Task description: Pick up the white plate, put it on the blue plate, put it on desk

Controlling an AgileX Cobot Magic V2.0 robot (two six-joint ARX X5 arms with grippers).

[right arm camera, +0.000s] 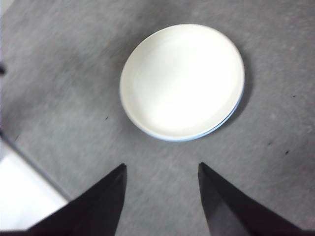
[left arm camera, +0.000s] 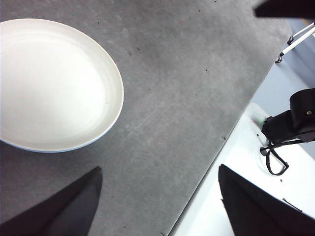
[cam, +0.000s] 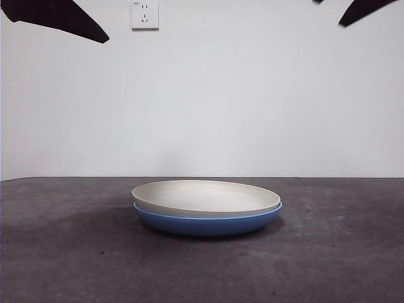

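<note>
Two plates sit stacked mid-desk (cam: 57,252): white plate (cam: 206,197) nested in the blue plate (cam: 208,222), offset slightly to one side. My left gripper (left arm camera: 157,201) and right gripper (right arm camera: 162,196) both hang high above, jaws spread, empty. Risk as I judge it: the low sloping rim gives little to pinch, so a shallow grab may slip or drag the blue plate along; a tilted lift could also tip the white one.

You see the blue plate (cam: 208,222) only as a thin rim under the white plate (cam: 205,197); its inside is hidden. Left wrist view crops the white plate's edge.
</note>
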